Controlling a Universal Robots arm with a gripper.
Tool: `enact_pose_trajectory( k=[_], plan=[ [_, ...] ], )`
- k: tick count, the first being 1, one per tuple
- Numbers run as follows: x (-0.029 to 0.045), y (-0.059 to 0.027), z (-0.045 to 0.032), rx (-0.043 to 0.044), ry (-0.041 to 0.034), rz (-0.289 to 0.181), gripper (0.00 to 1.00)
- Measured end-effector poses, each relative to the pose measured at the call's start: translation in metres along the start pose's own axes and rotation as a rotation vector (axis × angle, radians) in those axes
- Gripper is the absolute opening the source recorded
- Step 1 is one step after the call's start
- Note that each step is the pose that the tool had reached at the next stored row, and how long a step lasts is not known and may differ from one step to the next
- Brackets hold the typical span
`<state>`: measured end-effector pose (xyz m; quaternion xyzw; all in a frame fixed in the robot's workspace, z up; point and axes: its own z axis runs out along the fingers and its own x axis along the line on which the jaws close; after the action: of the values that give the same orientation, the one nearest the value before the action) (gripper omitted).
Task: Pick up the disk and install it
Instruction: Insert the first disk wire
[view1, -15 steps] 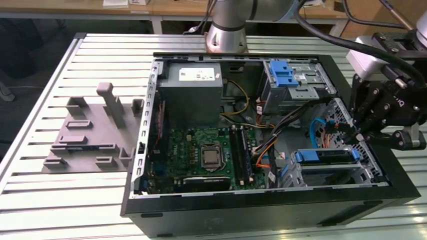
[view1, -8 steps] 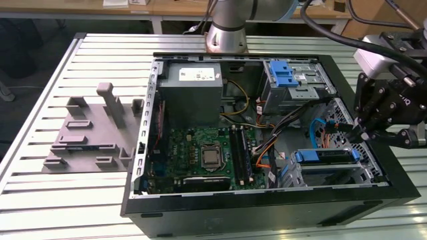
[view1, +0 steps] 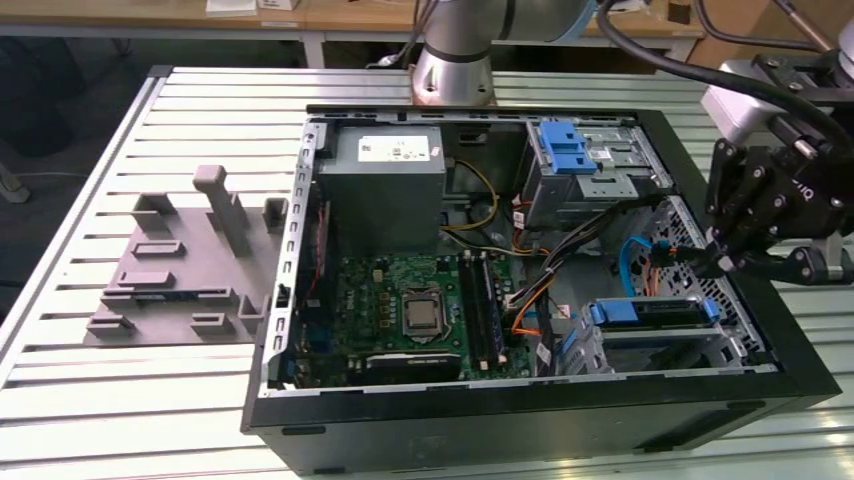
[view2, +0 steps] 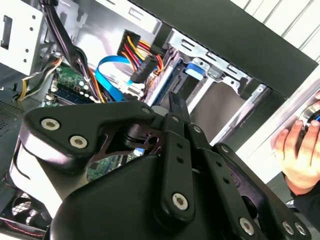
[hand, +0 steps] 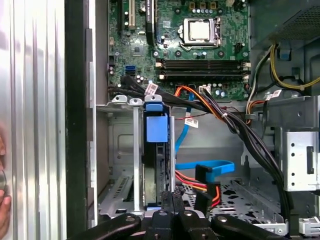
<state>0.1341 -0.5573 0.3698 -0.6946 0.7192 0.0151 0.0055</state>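
Exterior view: an open computer case (view1: 534, 420) lies on a slatted table (view1: 80, 400). The disk (view1: 647, 312), edged in blue, sits in the drive cage (view1: 727, 350) at about four o'clock inside the case. The gripper (view1: 721, 262) hangs just above it, near three o'clock.

Second wrist view: the gripper's fingers (view2: 177, 112) are pressed together, holding nothing. A person's hand (view2: 300, 160) lies beyond the case wall.

First wrist view: the disk (hand: 156, 155) stands slotted in the cage, with the fingertips (hand: 165, 200) at its near end.

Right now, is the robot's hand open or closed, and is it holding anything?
Hand: closed, fingers pressed together, holding nothing; the disk stands free just ahead of it.
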Motion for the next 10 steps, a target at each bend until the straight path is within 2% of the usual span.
enact_pose_trajectory(
  k=[10],
  plan=[
    [-0.0173,-0.0001,0.001,0.0,-0.0001,0.0,0.12]
  ],
)
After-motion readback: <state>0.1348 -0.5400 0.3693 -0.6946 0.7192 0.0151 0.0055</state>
